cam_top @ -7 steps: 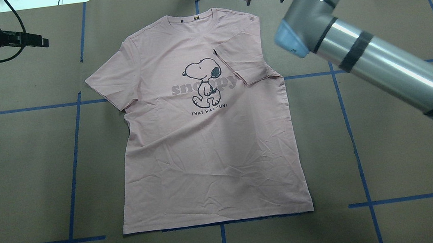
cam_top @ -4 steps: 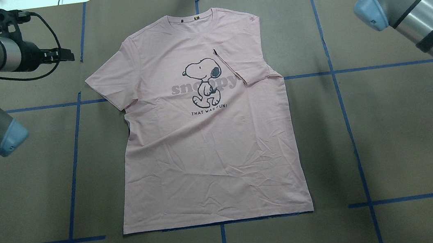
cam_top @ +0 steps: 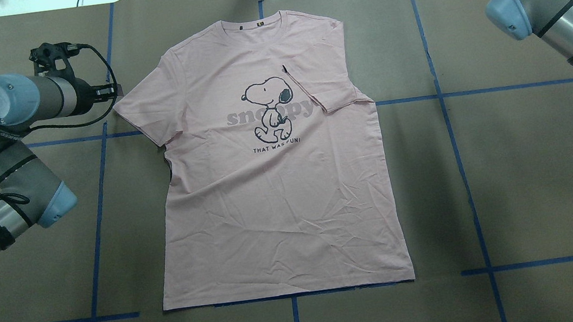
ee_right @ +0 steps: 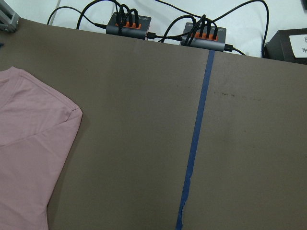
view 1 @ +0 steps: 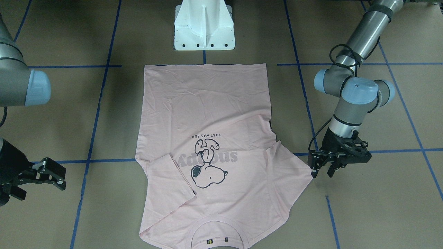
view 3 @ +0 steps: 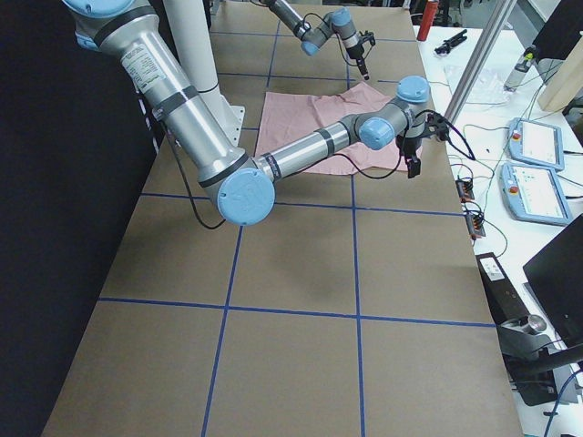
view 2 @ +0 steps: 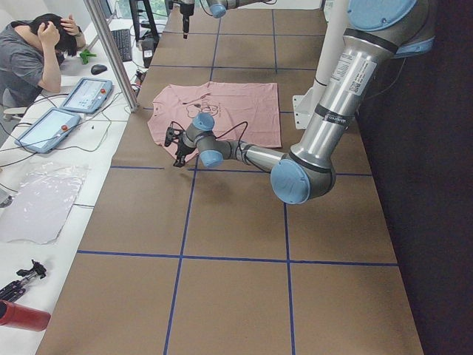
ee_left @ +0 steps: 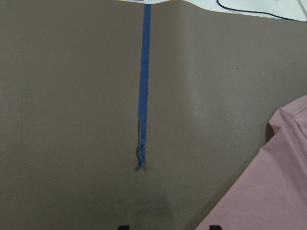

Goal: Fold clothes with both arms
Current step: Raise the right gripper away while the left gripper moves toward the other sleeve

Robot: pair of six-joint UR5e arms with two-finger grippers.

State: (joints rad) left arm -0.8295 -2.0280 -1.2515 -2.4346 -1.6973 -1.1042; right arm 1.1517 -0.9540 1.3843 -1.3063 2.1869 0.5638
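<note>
Stretching under everything, a brown surface [cam_top: 540,179] is being divided into squares by blue tape lines [cam_top: 96,168]. At its middle a pale pink T-shirt [cam_top: 280,200] is being shown flat, print side up, with the hem toward the robot's edge, near the white pedestal base [view 1: 204,31], and the collar toward the far edge. The sleeve on the robot's left is being seen spread out flat. The sleeve on the robot's right is being seen folded inward over the chest, overlapping the end of the mauve lettering beside the cartoon-dog print [cam_top: 269,108].

The left arm [cam_top: 18,155] is being bent in from the left edge, and the left gripper [view 1: 322,171] is being held low just beside the tip of the spread sleeve. Its jaws are spread with nothing between them; whether one is touching the cloth cannot be told. The right arm [cam_top: 563,12] is being reached toward the far right corner, where the right gripper [view 1: 41,191] is being held well apart from the shirt, jaws likewise spread and empty.

A small black tag [cam_top: 285,68] is being shown at the folded sleeve's edge, and a tiny label [cam_top: 260,22] inside the collar.
</note>
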